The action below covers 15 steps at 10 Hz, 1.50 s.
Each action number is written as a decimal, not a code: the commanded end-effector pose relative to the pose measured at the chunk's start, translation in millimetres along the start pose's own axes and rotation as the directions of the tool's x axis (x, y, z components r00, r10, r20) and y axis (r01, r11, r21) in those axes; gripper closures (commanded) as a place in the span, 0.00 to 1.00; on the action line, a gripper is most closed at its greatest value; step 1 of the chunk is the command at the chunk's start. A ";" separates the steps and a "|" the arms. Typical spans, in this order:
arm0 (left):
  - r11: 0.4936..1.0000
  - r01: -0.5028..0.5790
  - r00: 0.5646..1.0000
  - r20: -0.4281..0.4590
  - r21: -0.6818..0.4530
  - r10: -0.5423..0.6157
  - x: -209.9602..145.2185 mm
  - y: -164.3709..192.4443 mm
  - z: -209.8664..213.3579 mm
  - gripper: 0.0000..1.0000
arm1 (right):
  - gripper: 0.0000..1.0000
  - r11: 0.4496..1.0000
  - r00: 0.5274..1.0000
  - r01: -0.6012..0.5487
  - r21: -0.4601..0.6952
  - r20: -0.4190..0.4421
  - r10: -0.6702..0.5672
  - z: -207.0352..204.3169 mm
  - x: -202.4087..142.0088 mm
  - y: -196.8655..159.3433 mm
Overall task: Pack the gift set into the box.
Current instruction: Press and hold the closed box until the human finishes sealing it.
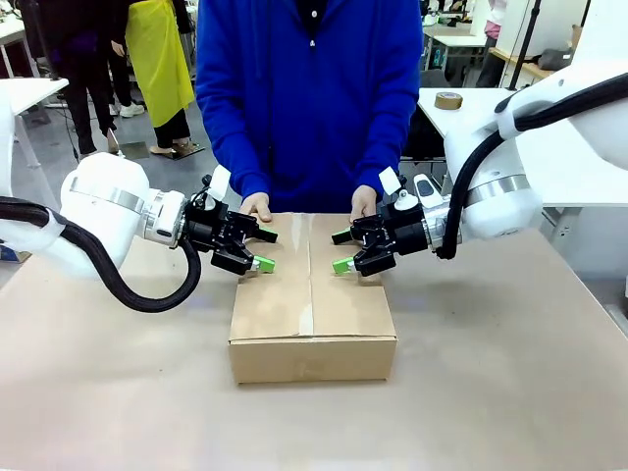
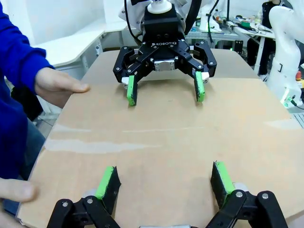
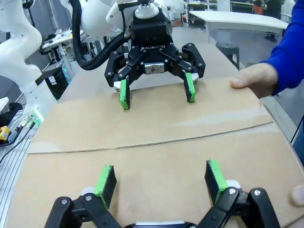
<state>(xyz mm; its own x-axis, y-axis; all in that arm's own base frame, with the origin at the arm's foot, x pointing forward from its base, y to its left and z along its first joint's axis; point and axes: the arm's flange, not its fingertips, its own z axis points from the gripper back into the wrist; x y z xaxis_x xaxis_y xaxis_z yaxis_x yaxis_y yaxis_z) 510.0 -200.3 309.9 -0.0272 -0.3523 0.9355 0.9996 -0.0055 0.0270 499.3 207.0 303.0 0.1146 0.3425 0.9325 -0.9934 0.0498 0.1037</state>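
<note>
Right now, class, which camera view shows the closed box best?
The front view: the box appears whole, with its top, seam and front wall. Both wrist views give its flat top close up, the seam crossing it, its edges running out of frame.

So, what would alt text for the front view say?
A closed brown cardboard box sits on a table, the left gripper and right gripper open over its top. A person in blue rests both hands on its far edge.
</note>
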 end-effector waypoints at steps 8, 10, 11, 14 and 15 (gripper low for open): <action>1.000 0.009 1.000 0.006 -0.010 -0.009 -4.0 -2.5 -0.8 0.00 | 0.00 1.000 1.000 -0.004 -0.011 -0.011 0.004 -0.5 1.0 0.4; 1.000 0.009 1.000 0.006 -0.010 -0.009 -4.0 -2.5 -0.8 0.00 | 0.00 1.000 1.000 -0.004 -0.011 -0.011 0.004 -0.5 1.0 0.4; 1.000 0.009 1.000 0.006 -0.010 -0.009 -4.0 -2.5 -0.8 0.00 | 0.00 1.000 1.000 -0.004 -0.011 -0.011 0.004 -0.5 1.0 0.4; 1.000 0.009 1.000 0.006 -0.010 -0.009 -4.0 -2.5 -0.8 0.00 | 0.00 1.000 1.000 -0.004 -0.011 -0.011 0.004 -0.5 1.0 0.4; 1.000 0.009 1.000 0.006 -0.010 -0.009 -4.0 -2.5 -0.8 0.00 | 0.00 1.000 1.000 -0.004 -0.011 -0.011 0.004 -0.5 1.0 0.4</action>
<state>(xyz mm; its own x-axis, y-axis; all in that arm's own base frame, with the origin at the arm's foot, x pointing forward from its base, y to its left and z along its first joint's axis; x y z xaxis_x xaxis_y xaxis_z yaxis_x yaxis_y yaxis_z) 510.0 -200.0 310.0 -0.0270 -0.3500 0.9364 0.9996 -0.0068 0.0263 499.4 207.0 303.3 0.1140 0.3425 0.9326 -0.9934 0.0498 0.1032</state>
